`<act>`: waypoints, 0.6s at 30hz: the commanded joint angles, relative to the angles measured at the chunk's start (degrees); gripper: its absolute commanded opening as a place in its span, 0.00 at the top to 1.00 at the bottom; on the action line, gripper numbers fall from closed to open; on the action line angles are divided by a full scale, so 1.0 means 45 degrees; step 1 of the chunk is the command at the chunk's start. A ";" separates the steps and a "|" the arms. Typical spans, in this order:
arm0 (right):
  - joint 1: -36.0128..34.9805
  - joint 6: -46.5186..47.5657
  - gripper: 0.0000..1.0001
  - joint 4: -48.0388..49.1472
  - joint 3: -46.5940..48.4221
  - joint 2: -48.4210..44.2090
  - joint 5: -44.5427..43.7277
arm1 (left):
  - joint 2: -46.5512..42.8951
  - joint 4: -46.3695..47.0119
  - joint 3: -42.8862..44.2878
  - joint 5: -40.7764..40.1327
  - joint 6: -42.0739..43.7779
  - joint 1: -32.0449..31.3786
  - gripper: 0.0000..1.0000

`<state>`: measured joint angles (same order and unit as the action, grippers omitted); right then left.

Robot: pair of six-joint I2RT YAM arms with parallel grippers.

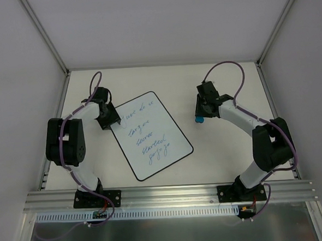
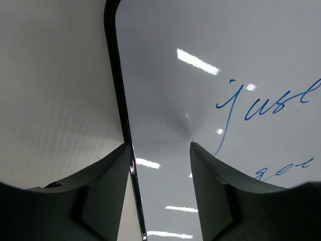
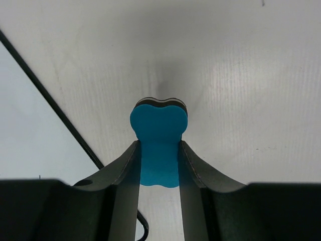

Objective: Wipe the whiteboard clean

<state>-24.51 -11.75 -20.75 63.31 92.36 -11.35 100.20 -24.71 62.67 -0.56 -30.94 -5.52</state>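
The whiteboard (image 1: 170, 132) lies tilted on the table, white with a thin black rim and several lines of blue handwriting. My left gripper (image 1: 109, 120) is open at its top-left corner. In the left wrist view the gripper (image 2: 160, 145) straddles the board's (image 2: 200, 90) black rim, one finger over the table and one over the board. My right gripper (image 1: 200, 113) is to the right of the board, shut on a small blue eraser (image 1: 199, 120). In the right wrist view the gripper (image 3: 159, 144) pinches the eraser (image 3: 158, 120) just above the table, and the board (image 3: 30, 150) shows at the left.
The white table (image 1: 234, 149) has white walls on three sides. An aluminium rail (image 1: 171, 193) with both arm bases runs along the near edge. Purple cables loop above each arm.
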 commanded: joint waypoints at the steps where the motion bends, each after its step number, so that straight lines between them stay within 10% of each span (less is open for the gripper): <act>1: -0.0275 0.0248 0.97 0.0549 -0.0045 -0.0563 0.0316 | 0.0271 -0.0154 0.0155 -0.0247 -0.0156 0.0074 0.51; 18: -0.0354 0.0462 0.97 0.0920 -0.0787 -0.1383 0.0570 | -0.1232 -0.0173 -0.0588 -0.1731 -0.0137 0.0093 0.53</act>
<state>-25.91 -10.66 -18.13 60.40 88.29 -9.47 97.91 -24.32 60.55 -4.43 -32.14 -5.52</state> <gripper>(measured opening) 0.348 0.469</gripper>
